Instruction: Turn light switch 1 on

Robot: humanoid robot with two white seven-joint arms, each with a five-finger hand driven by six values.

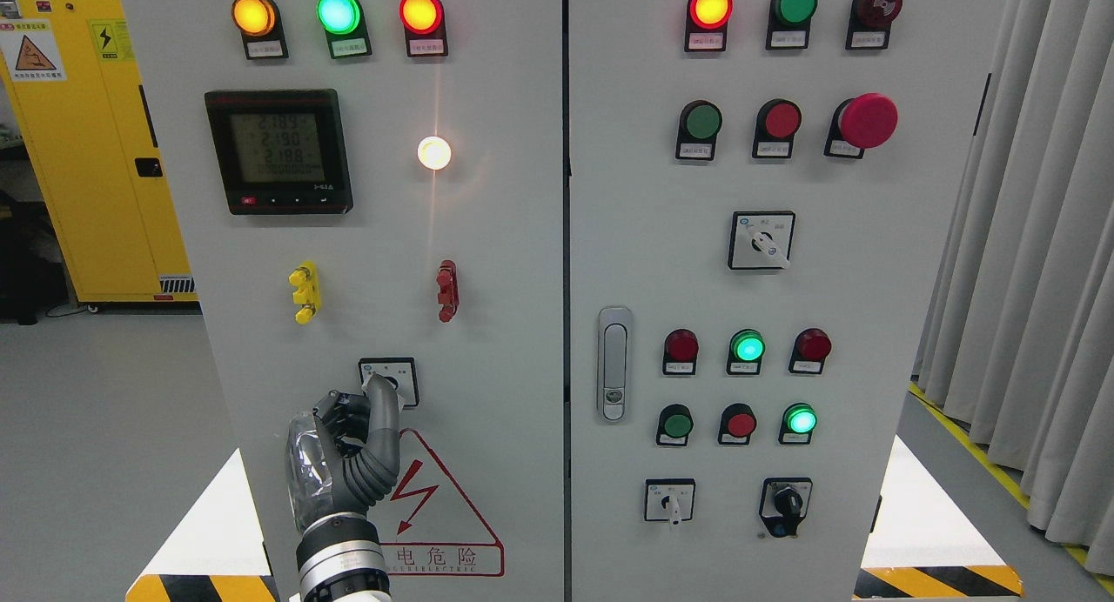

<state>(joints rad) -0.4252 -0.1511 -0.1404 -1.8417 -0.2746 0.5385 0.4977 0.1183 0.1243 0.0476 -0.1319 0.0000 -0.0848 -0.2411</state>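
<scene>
Left hand (pixel 348 450) comes up from the bottom edge left of middle, wrist cuff lowest, palm toward the cabinet, over the top left corner of the red warning triangle (pixel 435 515). Its fingers (pixel 383 411) are bent and curled; the fingertips reach the rotary switch (pixel 389 381), a small black-framed square on the lower part of the left door (pixel 383 263), and touch or overlap its white knob at the lower left. Whether the knob is pinched cannot be told. The switch sits directly above the hand, just beside the triangle's apex. Higher on the same door: a yellow handle (pixel 305 291) and a red handle (pixel 447 290) side by side, well apart; above them a digital meter (pixel 278 150) with a lit display and, to its right, a glowing white lamp (pixel 434 152); along the top an amber lamp (pixel 254 15), a green lamp (pixel 338 12) and a red lamp (pixel 421 12), all lit. The right door (pixel 740 280) carries a door latch (pixel 614 364) near its left edge, rows of red and green buttons and lamps, three more selector switches and a red mushroom button (pixel 867 121). Farther back, a yellow cabinet (pixel 87 150) stands at left and grey curtains (pixel 1027 237) hang at right.
</scene>
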